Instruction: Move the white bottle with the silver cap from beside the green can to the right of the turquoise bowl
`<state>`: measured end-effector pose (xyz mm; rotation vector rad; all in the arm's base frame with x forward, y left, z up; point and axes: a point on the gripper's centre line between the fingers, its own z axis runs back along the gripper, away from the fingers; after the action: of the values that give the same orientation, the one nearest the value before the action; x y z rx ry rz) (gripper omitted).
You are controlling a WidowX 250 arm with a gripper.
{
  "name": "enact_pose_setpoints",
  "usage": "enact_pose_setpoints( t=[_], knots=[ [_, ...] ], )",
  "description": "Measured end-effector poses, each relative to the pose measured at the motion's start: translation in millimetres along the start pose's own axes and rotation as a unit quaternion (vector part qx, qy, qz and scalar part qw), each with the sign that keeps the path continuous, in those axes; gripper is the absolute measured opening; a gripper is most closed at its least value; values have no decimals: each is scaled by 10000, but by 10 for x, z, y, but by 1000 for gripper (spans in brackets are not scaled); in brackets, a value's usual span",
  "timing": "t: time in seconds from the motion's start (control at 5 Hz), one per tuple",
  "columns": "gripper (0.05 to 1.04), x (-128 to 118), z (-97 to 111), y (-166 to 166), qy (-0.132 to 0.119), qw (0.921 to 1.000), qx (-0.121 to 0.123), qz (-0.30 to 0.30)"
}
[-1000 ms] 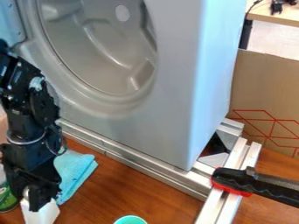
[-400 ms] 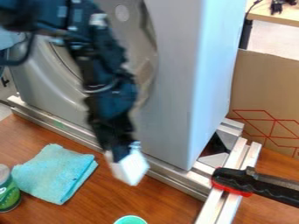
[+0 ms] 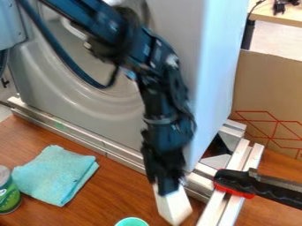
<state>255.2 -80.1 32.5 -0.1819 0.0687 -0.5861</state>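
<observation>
Pinching the upper end of a white block [image 3: 173, 207] between the fingers [image 3: 167, 187]; not spread. Block slightly tilted, lower end free, over the front of the wooden bench [image 3: 112, 190]. Cannot tell from this angle whether touching the surface or just above it. Close by, to the left, a teal cup [image 3: 131, 222]; behind, a metal rail [image 3: 103, 148] along the foot of a grey machine panel [image 3: 118, 106]. To the right, a black and red clamp [image 3: 236, 182] on the pale metal bars [image 3: 224, 207]. Farther left, a folded blue cloth [image 3: 56, 174] and, beside it, a green can [image 3: 8, 194].

By judgement, in the holding stage, block secured but not released. For any next move, best to keep the pinch firm, steady the tilt, and stay clear of cup, rail and clamp.
</observation>
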Motion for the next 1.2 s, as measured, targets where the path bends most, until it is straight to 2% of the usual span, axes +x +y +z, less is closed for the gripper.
enact_pose_setpoints(
  t=[0.2, 0.4, 0.6, 0.8, 1.0, 1.2],
  knots=[
    [521, 41, -89, -124, 299, 9993, 162, -155],
    [521, 79, -109, -118, 271, 9987, 403, -126],
    [576, 146, -115, -70, 100, 9978, 642, 105],
    [914, 71, -172, -3, 130, 9958, 843, 336],
    [1009, 32, -22, -42, -110, 9948, 909, 456],
    [1005, -46, 172, -65, -274, 9917, 1030, 717]
  ],
)
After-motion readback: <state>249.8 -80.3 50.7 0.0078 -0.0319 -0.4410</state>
